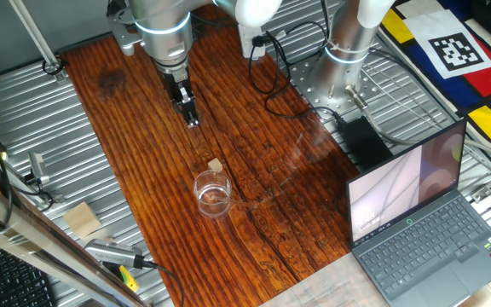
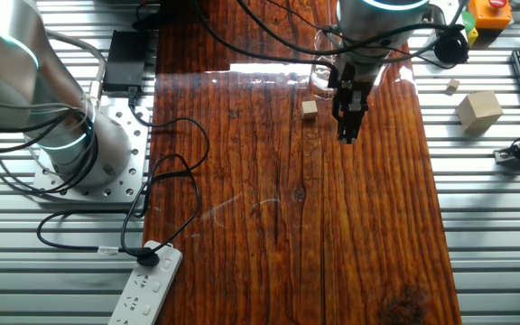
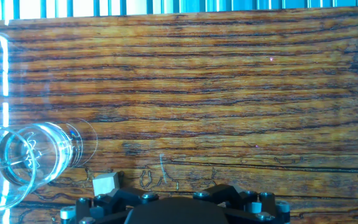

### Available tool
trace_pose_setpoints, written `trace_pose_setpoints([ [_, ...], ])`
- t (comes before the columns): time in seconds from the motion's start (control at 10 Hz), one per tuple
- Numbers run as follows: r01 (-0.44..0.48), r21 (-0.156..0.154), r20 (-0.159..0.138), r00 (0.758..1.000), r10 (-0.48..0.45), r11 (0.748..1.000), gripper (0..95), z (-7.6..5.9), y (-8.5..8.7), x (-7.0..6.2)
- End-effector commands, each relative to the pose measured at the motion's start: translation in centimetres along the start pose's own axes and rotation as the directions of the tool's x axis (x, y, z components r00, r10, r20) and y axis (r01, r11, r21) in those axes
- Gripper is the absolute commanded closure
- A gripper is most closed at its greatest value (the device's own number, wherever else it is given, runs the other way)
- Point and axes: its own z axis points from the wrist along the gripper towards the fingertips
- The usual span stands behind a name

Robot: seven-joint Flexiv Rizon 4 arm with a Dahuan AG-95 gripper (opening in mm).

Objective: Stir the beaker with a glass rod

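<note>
Although the arm was already over the wooden table [image 1: 254, 205], we judged the task barely begun, since nothing hung in the gripper [image 1: 192, 118] and the stirring had not started.

Reading one fixed view from the left, we met first a large tan block [image 1: 82, 219] on the metal slats, well apart from the work. Next came the gripper, hanging fingers-down above the board, with the beaker [image 1: 212, 193] nearer the camera and apart from it. The fingers were fully open with nothing between them. Just beside the beaker's far rim sat a small loose tan cube [image 1: 215, 165]; the glass rod itself was too thin and clear for us to trace with certainty. Farther right stood an open laptop [image 1: 416, 213].

In the hand view the beaker [image 3: 33, 158] sat at the lower left with the cube [image 3: 104, 185] beside it, both off to one side of the fingers.

What remained, in our judgement, was all of it: reaching the rod, grasping it, and stirring inside the beaker.
</note>
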Motion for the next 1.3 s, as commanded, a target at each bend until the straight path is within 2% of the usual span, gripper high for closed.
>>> trace_pose_setpoints([
  [0.1,0.000,0.000,0.000,1.000,0.000,1.000,0.0,0.00,-0.01,0.01],
  [0.2,0.257,-0.114,0.024,0.966,-0.256,0.960,95.0,-0.02,0.00,0.02],
  [0.3,0.259,-0.113,0.025,0.966,-0.257,0.959,95.0,-0.10,0.01,0.02],
  [0.6,0.262,-0.115,0.004,0.965,-0.264,0.958,95.0,-0.85,0.14,0.09],
  [1.1,0.290,-0.117,0.010,0.957,-0.291,0.950,95.0,-0.92,0.15,0.10],
  [1.2,0.304,-0.112,0.019,0.952,-0.304,0.946,95.0,-0.92,0.16,0.10],
  [1.3,0.317,-0.095,0.012,0.948,-0.317,0.944,95.0,-0.94,0.16,0.10],
])
